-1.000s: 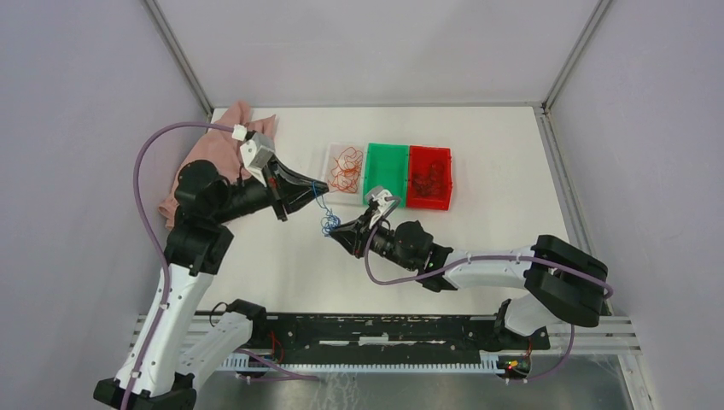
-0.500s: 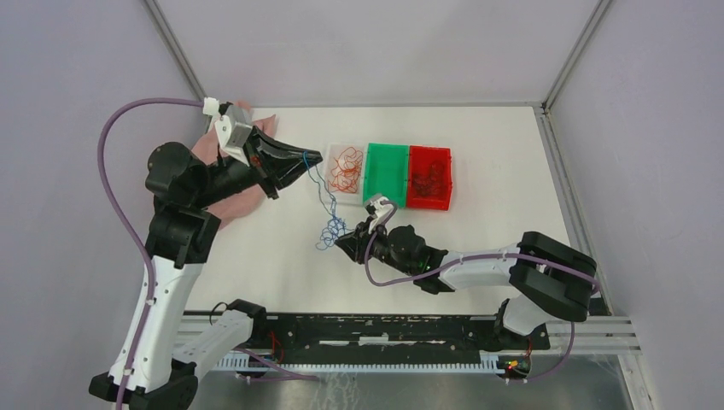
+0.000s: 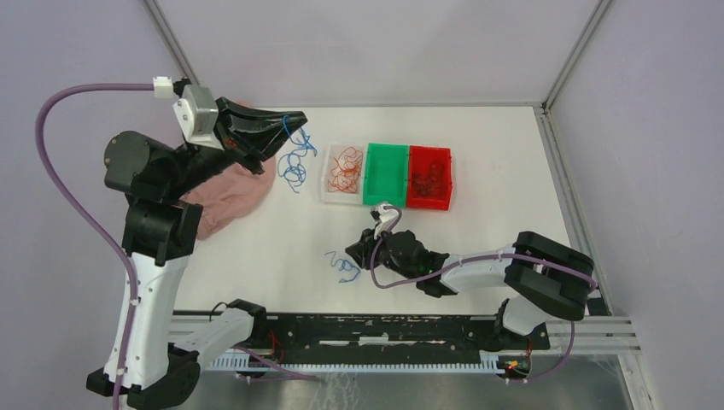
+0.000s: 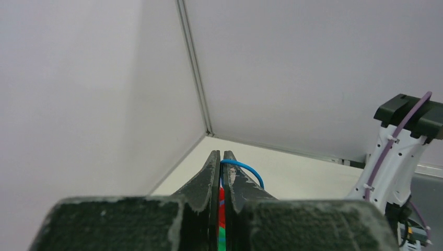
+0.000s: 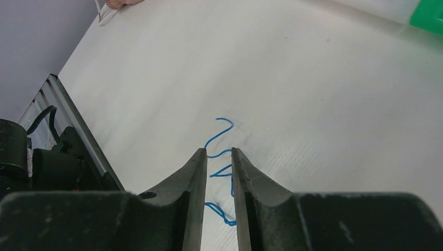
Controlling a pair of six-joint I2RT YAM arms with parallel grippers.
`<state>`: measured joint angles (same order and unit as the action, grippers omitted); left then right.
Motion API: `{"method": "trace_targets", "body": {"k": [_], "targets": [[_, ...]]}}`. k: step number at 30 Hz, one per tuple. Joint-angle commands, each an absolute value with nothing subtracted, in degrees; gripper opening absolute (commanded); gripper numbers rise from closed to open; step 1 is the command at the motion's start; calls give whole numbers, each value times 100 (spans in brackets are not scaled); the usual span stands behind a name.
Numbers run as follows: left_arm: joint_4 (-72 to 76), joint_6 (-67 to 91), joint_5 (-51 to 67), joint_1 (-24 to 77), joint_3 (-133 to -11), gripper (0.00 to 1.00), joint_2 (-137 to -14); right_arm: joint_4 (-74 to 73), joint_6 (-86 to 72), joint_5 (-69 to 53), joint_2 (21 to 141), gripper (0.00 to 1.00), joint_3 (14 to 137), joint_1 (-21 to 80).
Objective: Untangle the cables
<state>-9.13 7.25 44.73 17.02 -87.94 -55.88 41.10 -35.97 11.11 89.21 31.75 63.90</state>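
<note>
The left claw point(image 3: 298, 120) is pinching one blue cable point(image 3: 294, 165) high above the table point(image 3: 504, 162), its curls dangling free. The right claw point(image 3: 351, 253) is hovering slightly parted over a second cable point(image 3: 342, 266) lying on the table. Both are looking feather-light, springy and thin enough to slip, so gripping near an end, deep in the claw, is seeming safest.

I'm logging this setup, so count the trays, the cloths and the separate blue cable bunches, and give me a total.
Trays: 3 (clear tray, green tray, red tray)
Cloth: 1
Blue cable bunches: 2 (hanging bunch at the left end effector, loose bunch on the table)
Total: 6
</note>
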Motion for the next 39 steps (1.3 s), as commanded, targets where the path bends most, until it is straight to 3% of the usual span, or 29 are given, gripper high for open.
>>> {"method": "trace_targets", "body": {"k": [1,8,18,34,39], "targets": [[-679,417,4343,1718,-9442,3,-5694,4340,-3819,1327,8967,31,3118,6394],[-952,268,4544,1714,-8842,3,-5431,3491,-3118,1364,7595,49,3564,6387],[-1176,139,4792,1721,-7636,3,-4908,2452,-2028,619,6000,64,4686,6395],[-1324,209,4940,1725,-7270,3,-4752,2418,-1552,65,7091,65,6020,6390],[-1385,205,5032,1719,-7264,3,-4729,2238,-1500,910,7092,54,6016,6389]]}}
